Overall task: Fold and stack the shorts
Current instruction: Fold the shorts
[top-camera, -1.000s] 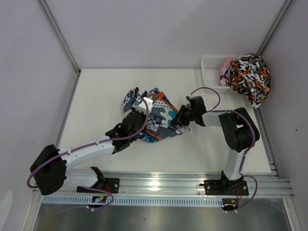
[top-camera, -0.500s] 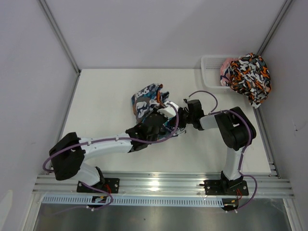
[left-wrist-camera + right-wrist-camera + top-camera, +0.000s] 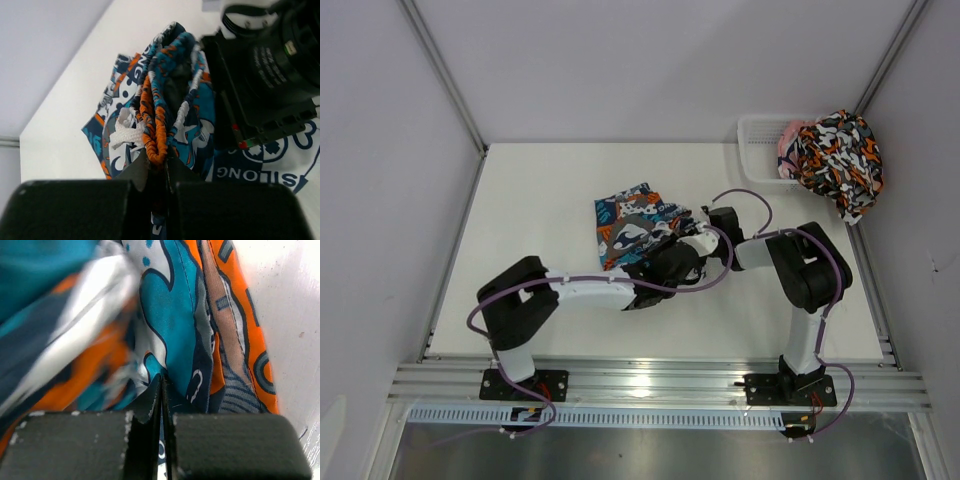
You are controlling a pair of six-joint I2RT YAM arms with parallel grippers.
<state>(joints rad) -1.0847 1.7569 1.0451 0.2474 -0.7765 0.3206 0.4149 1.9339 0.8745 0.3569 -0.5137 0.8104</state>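
The teal-blue, orange and white shorts [image 3: 632, 222] lie folded over in the middle of the table. My left gripper [image 3: 684, 248] is at their right edge. In the left wrist view it [image 3: 159, 159] is shut on the bunched orange and teal waistband [image 3: 156, 131], with a white drawcord [image 3: 125, 134] beside it. My right gripper [image 3: 704, 238] sits right next to it; in the right wrist view it [image 3: 162, 386] is shut on a fold of the same shorts [image 3: 175, 315]. The blotched orange, black and white shorts [image 3: 840, 155] hang over the basket.
A white mesh basket [image 3: 760, 132] stands at the back right corner. Both wrists crowd together just right of the table's middle, and the right arm's black body [image 3: 265, 75] fills the left wrist view's right side. Walls close in left and right.
My left arm has swung right across the table with the waistband, drawing the crumpled shorts over into a flatter fold and ending beside the right gripper, which barely moved.
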